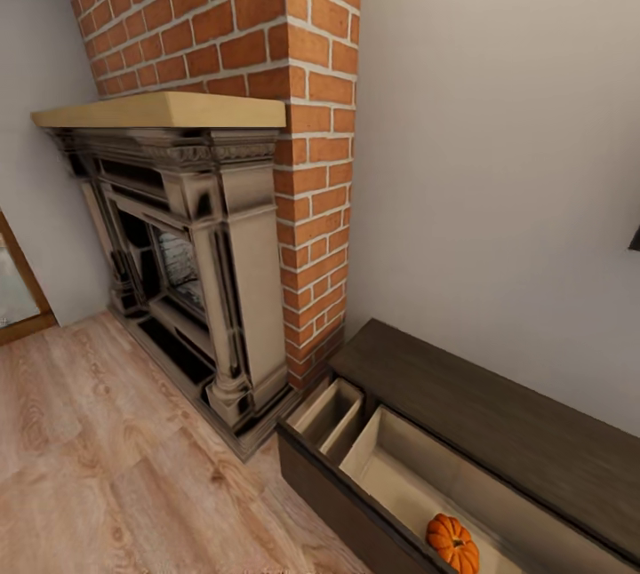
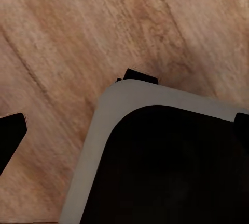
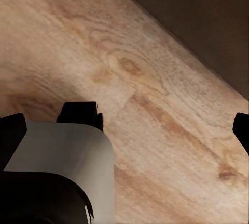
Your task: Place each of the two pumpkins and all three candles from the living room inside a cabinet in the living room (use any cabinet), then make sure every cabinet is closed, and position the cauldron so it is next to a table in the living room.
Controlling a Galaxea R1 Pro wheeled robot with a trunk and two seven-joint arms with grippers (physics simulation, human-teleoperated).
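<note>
In the head view one pumpkin (image 1: 452, 543) lies inside an open drawer of the long dark brown cabinet (image 1: 498, 418), on the light beige bottom, close to the drawer's front wall. It is orange and ribbed, with a small dark stem. The cabinet stands against the pale wall, just beside a red brick chimney (image 1: 293, 112). Two drawer compartments are open: a narrow one (image 1: 331, 414) next to the bricks and a wider one with the pumpkin.

One grey stone fireplace (image 1: 191, 263) with a light wooden mantel (image 1: 164, 109) stands in front of the bricks, on the wooden floor (image 1: 107, 458).

The left tool (image 2: 127, 130) has two dark fingertips far apart, so it is wide and holds nothing. The right tool (image 3: 127, 130) is also wide, above the floor planks, with the cabinet's dark front (image 3: 207, 21) near it.
</note>
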